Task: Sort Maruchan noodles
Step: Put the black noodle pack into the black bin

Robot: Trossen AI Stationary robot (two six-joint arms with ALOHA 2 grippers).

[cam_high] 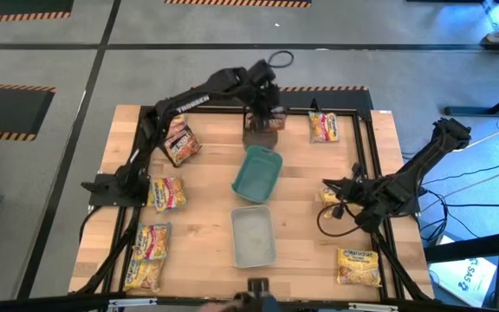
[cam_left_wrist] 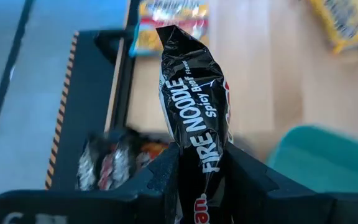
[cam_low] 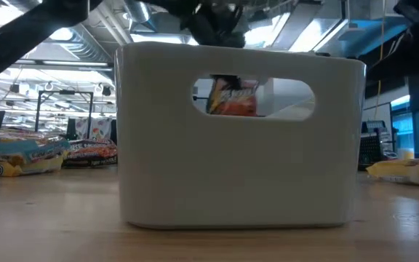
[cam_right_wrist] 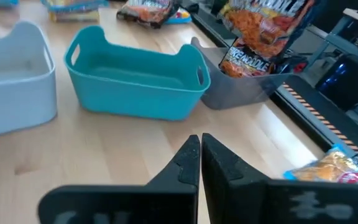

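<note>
Noodle packet point(cam_left_wrist: 194, 118) between left tool point(cam_left_wrist: 201, 171) fingers

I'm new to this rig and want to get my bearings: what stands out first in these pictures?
The left claw, at the table's far edge, holds a black Fire Noodle packet over the dark grey tray, which already holds packets. Next to it lie the teal tray and the whitish tray in a row down the table's middle. The right claw waits shut on the right side, with yellow packets scattered along both edges.
</note>
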